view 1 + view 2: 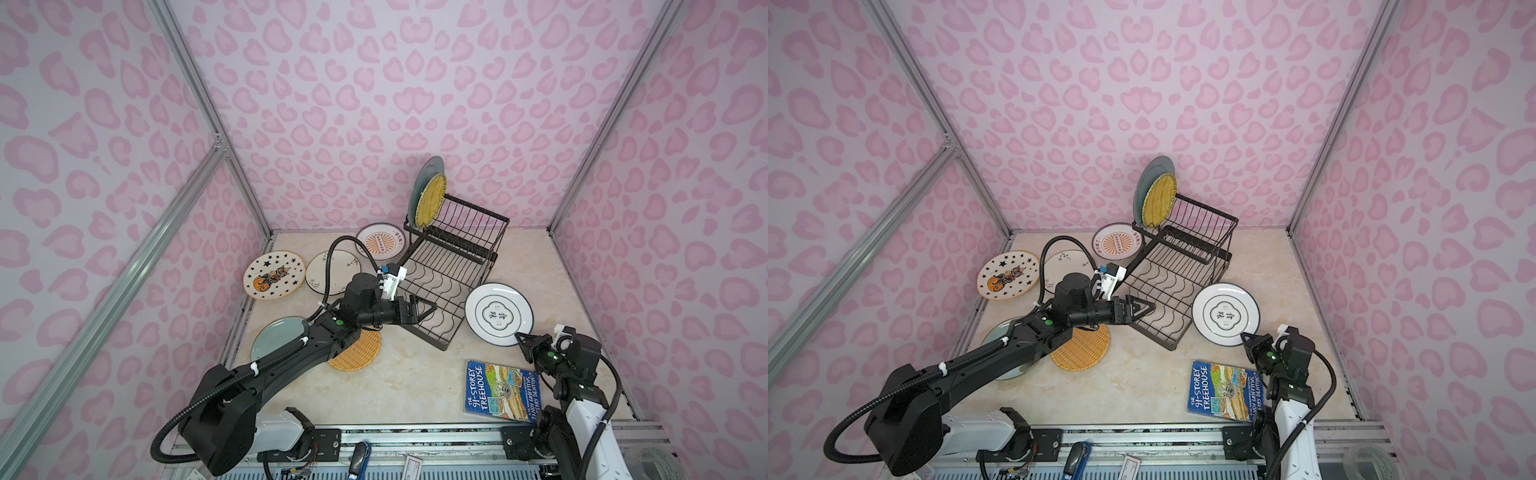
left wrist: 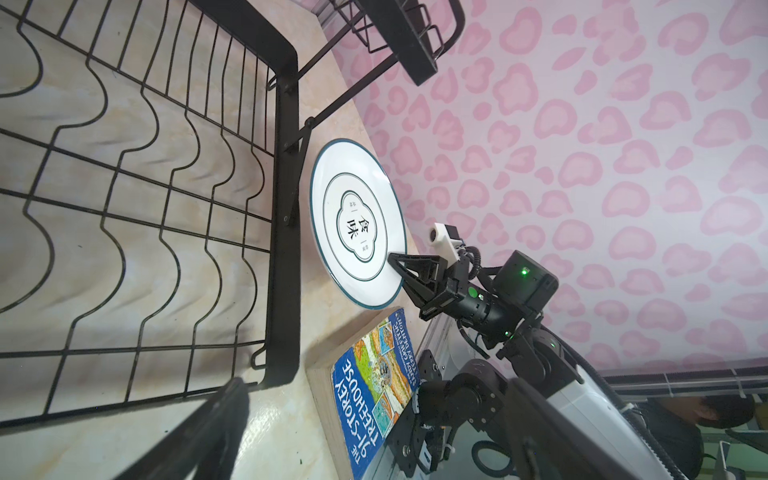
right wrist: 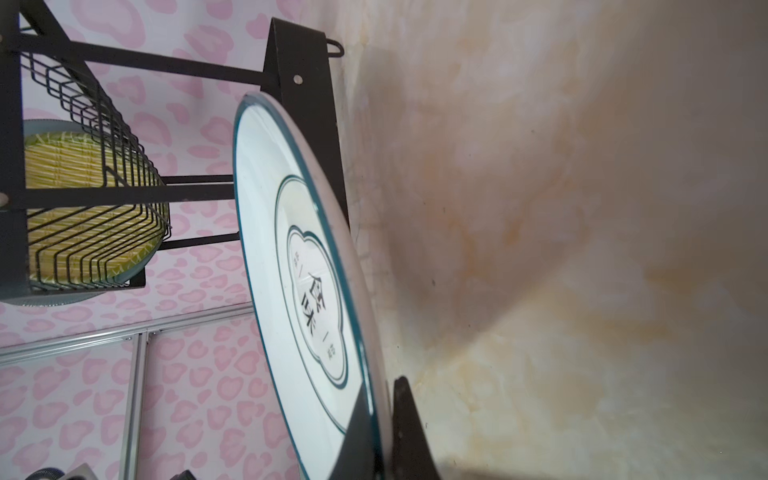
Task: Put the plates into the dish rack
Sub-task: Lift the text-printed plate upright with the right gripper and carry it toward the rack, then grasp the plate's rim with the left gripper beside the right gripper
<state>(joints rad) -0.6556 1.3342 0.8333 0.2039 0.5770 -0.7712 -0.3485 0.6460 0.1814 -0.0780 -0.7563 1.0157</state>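
I have the right hand (image 1: 522, 337) clamped on the near rim of the ring plate (image 1: 498, 314). In the right wrist view its fingers (image 3: 409, 428) sit one on each side of that rim. The plate is face up and reaches straight ahead from the fingertips. Its far rim is just beside the side rail of the dish rack (image 1: 451, 266). The pinched edge is off the counter (image 1: 407, 382). Behind this hand, on its inner side, lies the blue book (image 1: 500, 390).

The left hand (image 1: 432, 308) hangs wide open and empty over the near corner of the rack's wavy-wire tray. The rack runs slantwise away from this hand, with the tray at the fingertips and the raised basket (image 1: 478, 216) at the far end. In that basket the teal-grey plate (image 1: 428, 170) and the yellow woven plate (image 1: 432, 199) stand on edge, face to face.

Behind the left hand, partly under its forearm, the orange woven plate (image 1: 357, 353) and a pale green plate (image 1: 274, 336) lie flat. On the outer side of its wrist, the sprig plate (image 1: 328, 272), star plate (image 1: 274, 274) and sunburst plate (image 1: 380, 243) lie face up.
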